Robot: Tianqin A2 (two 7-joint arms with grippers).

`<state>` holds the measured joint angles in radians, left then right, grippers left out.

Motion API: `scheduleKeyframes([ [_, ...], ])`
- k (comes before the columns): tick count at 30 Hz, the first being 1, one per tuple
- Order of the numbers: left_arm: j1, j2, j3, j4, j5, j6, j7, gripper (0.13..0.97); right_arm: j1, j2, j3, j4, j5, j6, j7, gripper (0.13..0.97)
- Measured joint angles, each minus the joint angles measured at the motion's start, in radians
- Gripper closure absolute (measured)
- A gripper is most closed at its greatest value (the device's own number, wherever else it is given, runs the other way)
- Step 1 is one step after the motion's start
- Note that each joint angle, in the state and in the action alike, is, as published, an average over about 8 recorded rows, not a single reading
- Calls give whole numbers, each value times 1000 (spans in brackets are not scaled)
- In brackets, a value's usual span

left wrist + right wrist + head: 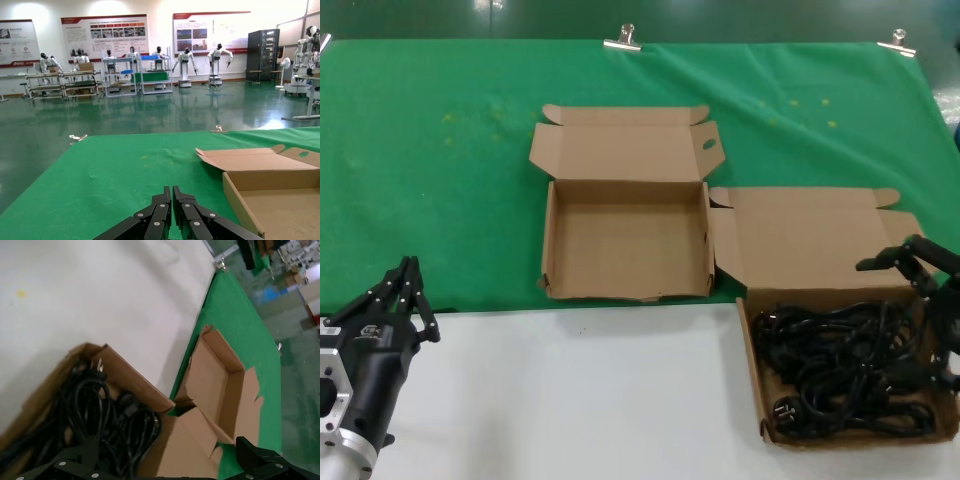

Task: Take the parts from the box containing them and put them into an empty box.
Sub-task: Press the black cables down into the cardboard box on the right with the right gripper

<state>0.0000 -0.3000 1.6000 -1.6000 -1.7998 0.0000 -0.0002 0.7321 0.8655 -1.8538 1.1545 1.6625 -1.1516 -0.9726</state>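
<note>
Tangled parts [845, 370] under the spread-fingered, empty right gripper [930, 315] risk lifting as one clump; left gripper [395, 300] sits clenched, idle.

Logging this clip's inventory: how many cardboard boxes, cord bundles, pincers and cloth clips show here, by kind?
Cardboard mailer boxes: 2, the empty box and the box of cords
Tangled bundle of black power cords: 1 (separate cords can't be counted)
Pincers: 2, left pincer, right pincer
Metal clips: 3
Total: 8
</note>
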Motion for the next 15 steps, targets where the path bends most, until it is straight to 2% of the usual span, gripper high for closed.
scheduleKeyframes([
  [7,0,0,0,0,0,0,0,929,56,-47,-39,-89,-29,-3,-106,129],
  [15,0,0,0,0,0,0,0,929,83,-72,-75,-188,-56,-13,-176,131],
])
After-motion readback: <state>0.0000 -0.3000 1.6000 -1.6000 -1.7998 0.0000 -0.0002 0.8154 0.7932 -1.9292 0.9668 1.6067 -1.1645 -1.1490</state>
